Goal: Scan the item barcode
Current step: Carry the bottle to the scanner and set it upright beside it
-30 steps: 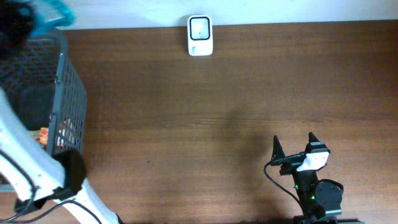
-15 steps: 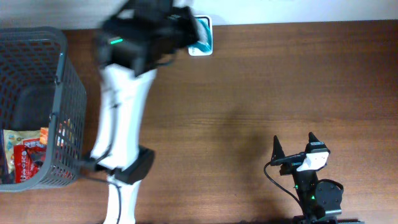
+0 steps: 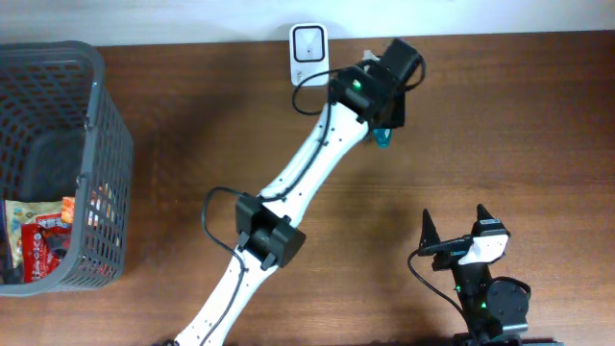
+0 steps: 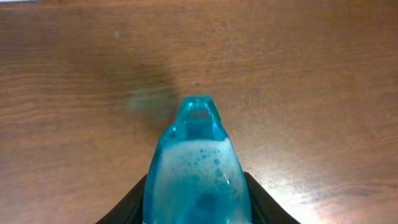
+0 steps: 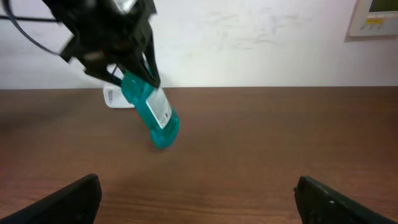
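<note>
- My left arm [image 3: 307,173] lies as a slanted bar across the middle of the tabletop [image 3: 519,115], from the near edge up toward the far edge. To cross from the left half to the right half I must go over it or around it.
- At its end the blue bottle [image 5: 149,109] hangs tilted in my left gripper [image 5: 142,78], just right of the scanner [image 3: 308,42]. Together they crowd that stretch of the far edge.
- The basket [image 3: 96,144] blocks the far-left corner and left edge with tall mesh walls.
- Between the bottle and my right gripper [image 3: 454,223] at the near edge, the right half is bare wood, open for a pass.
</note>
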`<state>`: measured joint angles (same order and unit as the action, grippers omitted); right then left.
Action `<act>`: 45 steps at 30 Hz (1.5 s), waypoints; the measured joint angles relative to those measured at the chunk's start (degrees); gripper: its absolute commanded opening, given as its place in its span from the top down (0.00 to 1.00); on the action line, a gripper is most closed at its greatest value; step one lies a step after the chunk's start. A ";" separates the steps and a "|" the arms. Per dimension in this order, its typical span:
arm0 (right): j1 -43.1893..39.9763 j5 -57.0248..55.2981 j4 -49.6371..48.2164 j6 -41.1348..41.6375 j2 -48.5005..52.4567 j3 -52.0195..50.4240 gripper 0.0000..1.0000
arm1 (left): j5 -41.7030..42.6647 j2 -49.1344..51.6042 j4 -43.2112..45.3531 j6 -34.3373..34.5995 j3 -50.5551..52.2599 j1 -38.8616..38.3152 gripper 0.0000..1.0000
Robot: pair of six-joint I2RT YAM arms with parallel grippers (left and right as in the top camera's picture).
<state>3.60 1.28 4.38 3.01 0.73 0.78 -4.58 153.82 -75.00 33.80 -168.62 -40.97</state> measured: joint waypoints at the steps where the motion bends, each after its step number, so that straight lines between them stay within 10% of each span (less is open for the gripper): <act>1: 0.00 0.02 0.00 0.02 0.00 0.00 0.02 | -0.66 0.94 0.42 -0.15 0.00 -0.26 0.73; 3: 0.00 0.02 0.00 0.00 0.00 0.00 0.02 | -1.60 2.19 0.50 -0.20 0.00 -0.22 0.67; 9: 0.00 0.00 0.02 0.02 0.00 0.00 0.02 | -2.99 3.19 0.94 -0.44 -0.02 0.04 0.01; 45: 0.00 0.02 0.00 0.02 0.00 0.00 0.02 | 0.33 3.23 2.51 -1.49 -4.98 0.04 0.01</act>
<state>3.60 1.30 4.38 3.03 0.73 0.78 -4.25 157.05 -72.49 32.32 -173.60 -40.93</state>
